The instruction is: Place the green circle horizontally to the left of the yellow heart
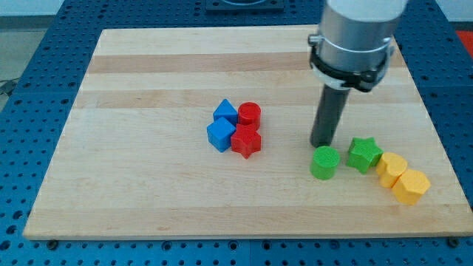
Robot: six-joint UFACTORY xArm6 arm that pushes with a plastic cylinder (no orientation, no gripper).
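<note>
Wooden worktop (148, 199). No gripper fitted: a plain rod, my tip (321, 145) just behind the green circle (324, 162), at or near touching. Green star (364, 154) right of circle; yellow heart (391, 168) and yellow hexagon (410, 186) beyond. Centre cluster: two blue blocks (222, 125), red cylinder (250, 114), red star (246, 140).

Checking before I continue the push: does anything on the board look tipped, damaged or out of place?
Nothing stands out. Every block sits flat on the board, and my tip rests just behind the green circle.
</note>
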